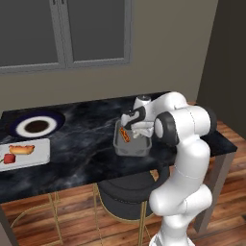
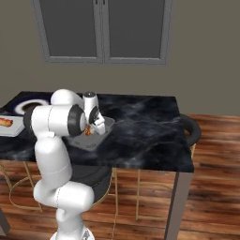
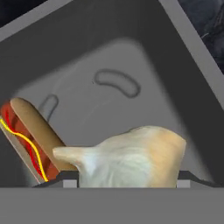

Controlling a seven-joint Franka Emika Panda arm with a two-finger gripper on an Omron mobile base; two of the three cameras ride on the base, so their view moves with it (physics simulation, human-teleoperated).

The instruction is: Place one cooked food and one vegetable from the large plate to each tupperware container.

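Observation:
The darker grey tupperware container sits mid-counter, and a hot dog lies along its left wall. My gripper is lowered into this container, shut on a pale cream, bulb-like vegetable that spans the gap between the fingertips. The large plate, dark-rimmed with a brown centre, lies at the back left and looks bare. In front of it the pale tupperware container carries a second hot dog and a small red vegetable.
The black marble counter ends at an edge close behind my arm. A round dark stool with gold legs stands under that edge. Grey cabinet doors hang on the back wall. Wooden floor spreads to the right.

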